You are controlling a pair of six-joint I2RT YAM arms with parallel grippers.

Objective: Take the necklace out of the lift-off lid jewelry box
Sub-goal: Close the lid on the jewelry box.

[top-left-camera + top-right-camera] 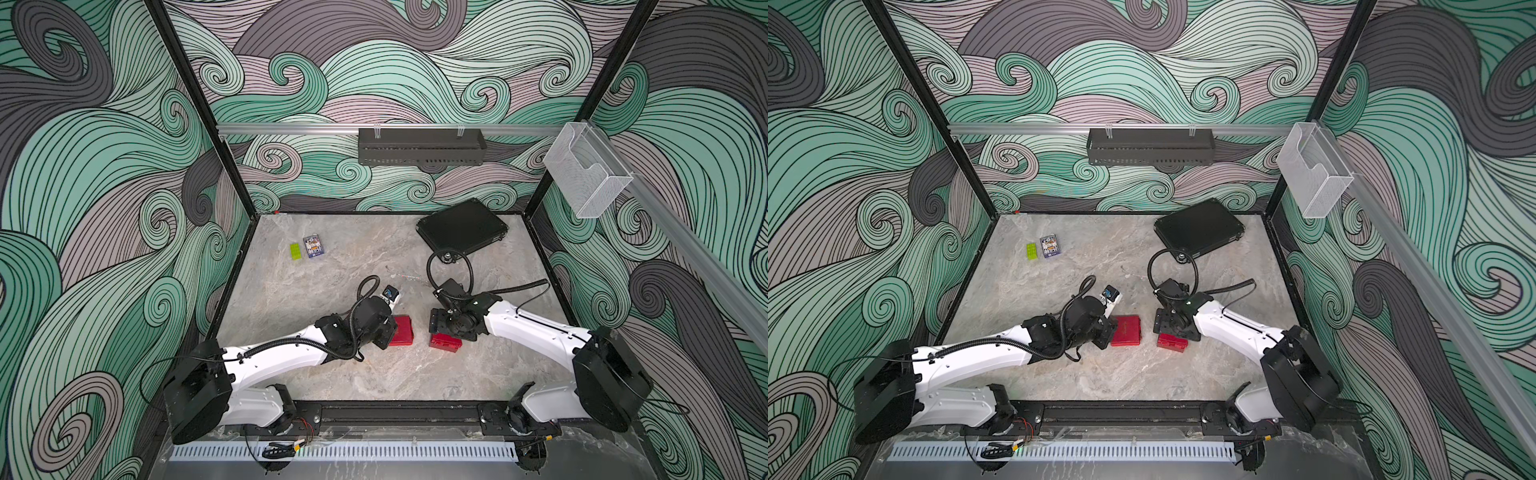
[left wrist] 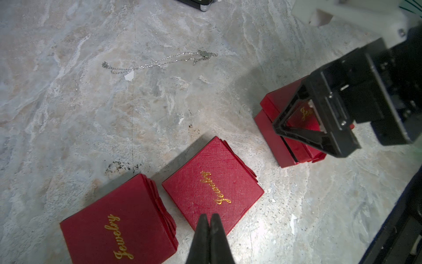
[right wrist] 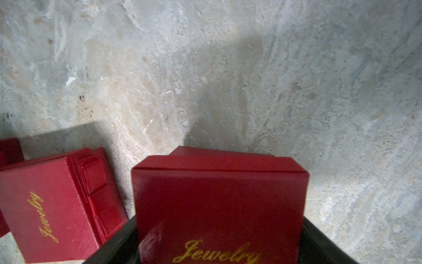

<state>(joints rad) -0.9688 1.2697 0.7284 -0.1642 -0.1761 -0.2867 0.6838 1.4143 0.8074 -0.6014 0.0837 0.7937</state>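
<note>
The left fingers [image 2: 201, 235] are pressed together and hold nothing. Their tips sit just over the near corner of a closed red box [image 2: 212, 185], and a second closed box [image 2: 118, 221] lies just beside that one. The right fingers [image 3: 114, 248] stand wide apart on either side of a third box [image 3: 219, 201], whose lid sits slightly askew on its base. I cannot tell whether they press on it or merely flank it.

Well beyond the left fingertips and apart from every box, the necklace [image 2: 159, 60] lies stretched out on the bare tabletop [image 2: 80, 118], so it looks already out of its box. It is a fine chain, and I judge it very light, limp and slippery. It would likely slide, bunch or snag rather than lift cleanly, and lying flat on stone it gives little to pinch. The best hold seems to be the small cluster of pendant and clasp at one end, where it stands thicker.
</note>
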